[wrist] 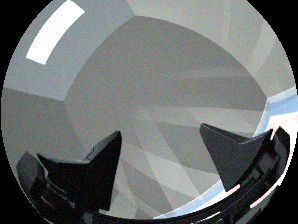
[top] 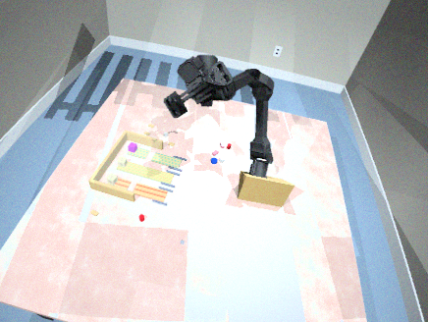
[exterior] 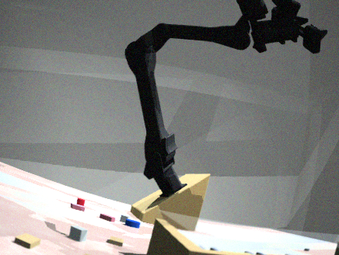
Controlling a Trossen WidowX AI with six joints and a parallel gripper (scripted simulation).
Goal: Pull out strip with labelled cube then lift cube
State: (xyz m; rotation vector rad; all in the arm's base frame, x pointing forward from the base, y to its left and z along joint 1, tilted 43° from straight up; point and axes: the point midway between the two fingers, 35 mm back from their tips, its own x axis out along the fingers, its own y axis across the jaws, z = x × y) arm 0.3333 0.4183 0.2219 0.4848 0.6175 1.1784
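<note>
A tan open-fronted tray (top: 104, 167) lies on the left of the mat and holds three strips side by side: a green one (top: 165, 158), a yellow one (top: 139, 170) and an orange striped one (top: 150, 190). A purple cube (top: 132, 146) stands at the far end of the green strip's row. Pale blocks sit at the far ends of the other rows. I cannot tell which strip is in one piece. My gripper (top: 175, 105) (exterior: 312, 38) (wrist: 162, 132) is open and empty, high in the air above the tray's far right corner. The wrist view shows mostly walls.
The arm stands on a tan block (top: 265, 191) (exterior: 175, 207) right of the tray. Small loose pieces lie around: a blue one (top: 214, 160) (exterior: 132, 223), red ones (top: 142, 216) (top: 229, 145) (exterior: 80, 201), a tan one (top: 94, 212). The tray's corner (exterior: 167, 237) shows low in the exterior view.
</note>
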